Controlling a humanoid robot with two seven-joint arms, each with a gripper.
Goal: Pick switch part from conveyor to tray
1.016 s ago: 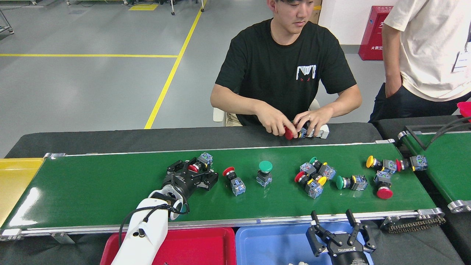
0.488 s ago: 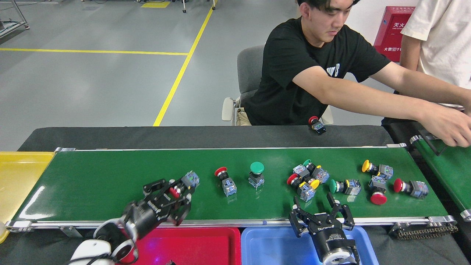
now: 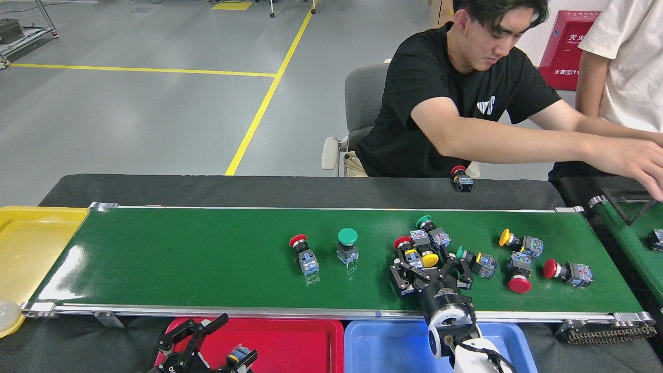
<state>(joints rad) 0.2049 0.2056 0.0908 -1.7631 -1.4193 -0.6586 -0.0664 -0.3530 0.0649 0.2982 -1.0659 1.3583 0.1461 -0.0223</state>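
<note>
While my right arm reaches up from the near edge over the long glossy dark-green conveyor belt with silver rails (image 3: 207,259), its black jaws (image 3: 431,267) stand spread wide around the near side of a heap of switch parts (image 3: 420,246) with red, yellow and green caps, and I cannot tell whether the fingers touch any of them; nothing is gripped. My left jaws (image 3: 204,342) hang low at seven o'clock over the red plastic tray (image 3: 290,344), fingers apart, with a small switch part with a blue and yellow body (image 3: 239,355) just beside them; whether they have hold of it is hidden from me. At nine o'clock from the heap a green mushroom-capped switch (image 3: 347,244) stands upright, and beyond it a red-capped switch with a blue-grey block (image 3: 304,254) lies tilted. At three o'clock from the heap lie a green and yellow one (image 3: 477,261), a yellow-capped one (image 3: 520,242), a red-capped one cap-down (image 3: 519,277) and another red one on its side (image 3: 567,272). A blue plastic tray (image 3: 383,344) sits beside the red one, a yellow tray (image 3: 31,248) at the belt's left end. Across the black surface (image 3: 259,189), where one red-capped switch (image 3: 461,180) rests alone, a seated person in a black T-shirt (image 3: 456,109) stretches an arm toward three o'clock.
</note>
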